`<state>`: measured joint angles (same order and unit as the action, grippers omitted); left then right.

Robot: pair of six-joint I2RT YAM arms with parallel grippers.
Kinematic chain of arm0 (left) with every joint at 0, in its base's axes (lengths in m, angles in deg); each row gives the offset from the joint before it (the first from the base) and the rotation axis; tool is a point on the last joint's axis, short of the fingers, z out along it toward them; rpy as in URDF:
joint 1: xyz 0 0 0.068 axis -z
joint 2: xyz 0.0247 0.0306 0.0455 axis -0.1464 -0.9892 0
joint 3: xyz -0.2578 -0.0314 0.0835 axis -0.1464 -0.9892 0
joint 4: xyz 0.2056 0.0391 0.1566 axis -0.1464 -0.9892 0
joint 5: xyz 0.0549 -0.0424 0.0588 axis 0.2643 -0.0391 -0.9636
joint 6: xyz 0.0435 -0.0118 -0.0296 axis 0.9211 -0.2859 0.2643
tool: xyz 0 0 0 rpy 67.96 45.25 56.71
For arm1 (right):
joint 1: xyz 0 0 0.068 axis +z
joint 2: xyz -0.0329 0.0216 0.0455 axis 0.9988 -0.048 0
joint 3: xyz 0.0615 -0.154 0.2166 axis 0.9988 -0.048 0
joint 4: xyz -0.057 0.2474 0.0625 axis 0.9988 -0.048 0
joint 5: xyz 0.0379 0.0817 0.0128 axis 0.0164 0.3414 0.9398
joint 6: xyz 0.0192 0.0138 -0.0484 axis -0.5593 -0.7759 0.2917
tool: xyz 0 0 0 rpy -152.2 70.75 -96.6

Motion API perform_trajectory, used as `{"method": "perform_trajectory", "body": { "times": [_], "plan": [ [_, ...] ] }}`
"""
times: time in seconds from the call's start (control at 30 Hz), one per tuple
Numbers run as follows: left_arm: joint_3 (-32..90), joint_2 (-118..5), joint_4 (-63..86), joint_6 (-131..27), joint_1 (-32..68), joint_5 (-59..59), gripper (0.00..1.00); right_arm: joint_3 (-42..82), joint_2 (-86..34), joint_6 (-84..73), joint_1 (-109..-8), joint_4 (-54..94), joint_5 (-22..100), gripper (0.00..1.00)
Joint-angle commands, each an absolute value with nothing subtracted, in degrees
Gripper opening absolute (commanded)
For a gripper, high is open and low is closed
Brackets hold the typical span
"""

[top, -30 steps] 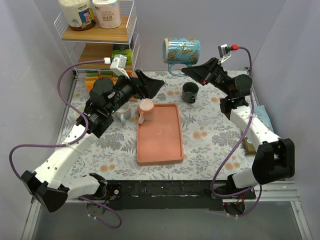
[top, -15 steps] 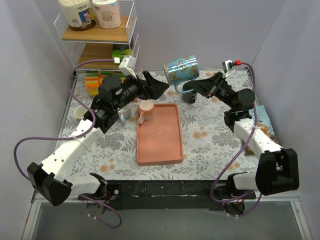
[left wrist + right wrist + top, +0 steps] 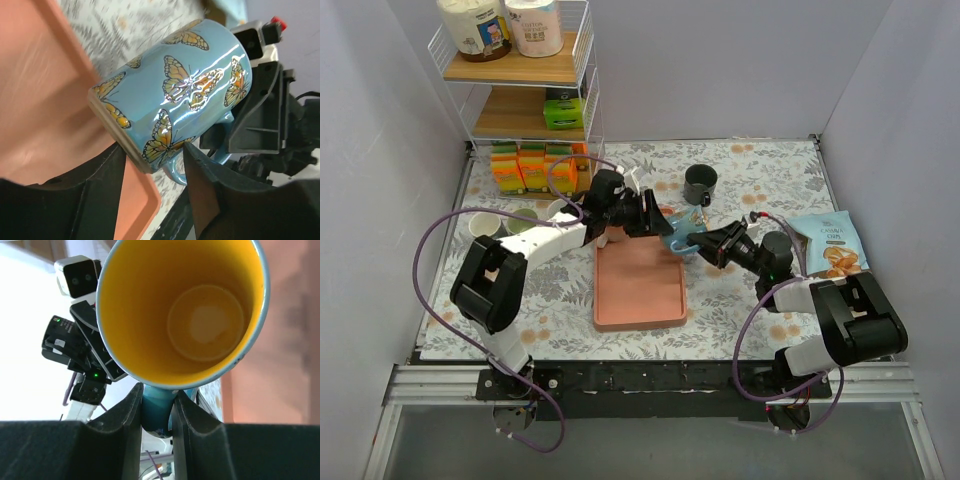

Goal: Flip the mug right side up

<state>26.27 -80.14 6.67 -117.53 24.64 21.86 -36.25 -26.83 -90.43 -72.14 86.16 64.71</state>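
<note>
The mug (image 3: 682, 232) is light blue with orange butterflies and yellow inside. It lies on its side, held in the air just over the right rim of the salmon tray (image 3: 640, 290). My right gripper (image 3: 705, 243) is shut on its blue handle (image 3: 157, 405), and the open mouth (image 3: 200, 315) faces the right wrist camera. My left gripper (image 3: 655, 222) comes from the opposite side. In the left wrist view the mug's (image 3: 180, 95) base end sits between the left gripper's (image 3: 154, 150) fingers (image 3: 205, 185), which are still closing on it.
A dark mug (image 3: 700, 183) stands behind the tray. A snack bag (image 3: 825, 243) lies at the right. White cups (image 3: 485, 222) and a green bowl (image 3: 523, 220) sit at the left, with juice boxes (image 3: 535, 165) and a wire shelf (image 3: 520, 70) behind them.
Both arms dropped from the back of the table toward the tray, bringing the mug down low. The left gripper, wide open before, has closed in on the mug's base.
</note>
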Motion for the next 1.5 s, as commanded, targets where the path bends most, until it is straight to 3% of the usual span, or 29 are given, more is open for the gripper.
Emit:
{"method": "perform_trajectory", "body": {
  "times": [0.0, 0.17, 0.27, 0.33, 0.47, 1.03, 1.47],
  "plan": [
    [24.78, -76.74, 8.78, -115.29, 27.62, 29.29, 0.49, -33.92, -25.11, -89.76, -68.88, 108.23, 70.10, 0.01],
    [25.66, -75.34, 7.47, -113.18, 27.53, 26.48, 0.58, -30.85, -23.96, -84.31, -68.79, 101.96, 72.73, 0.01],
    [25.66, -73.67, 5.10, -112.04, 27.53, 23.94, 0.71, -28.13, -22.30, -81.58, -69.23, 97.75, 73.09, 0.01],
    [25.05, -71.39, 4.30, -111.34, 27.62, 21.82, 0.85, -26.54, -20.63, -79.99, -69.76, 95.72, 73.44, 0.01],
    [24.86, -68.13, 1.58, -109.49, 27.62, 16.63, 0.98, -21.72, -18.69, -76.13, -71.86, 88.52, 74.41, 0.01],
    [29.70, -61.01, -6.16, -105.80, 27.44, 7.05, 0.98, -21.08, -16.85, -77.18, -77.31, 87.27, 76.07, 0.01],
    [32.69, -59.16, -9.15, -104.83, 27.27, 4.41, 0.98, -24.25, -13.06, -69.62, -89.79, 77.87, 77.66, 0.01]
  ]
}}
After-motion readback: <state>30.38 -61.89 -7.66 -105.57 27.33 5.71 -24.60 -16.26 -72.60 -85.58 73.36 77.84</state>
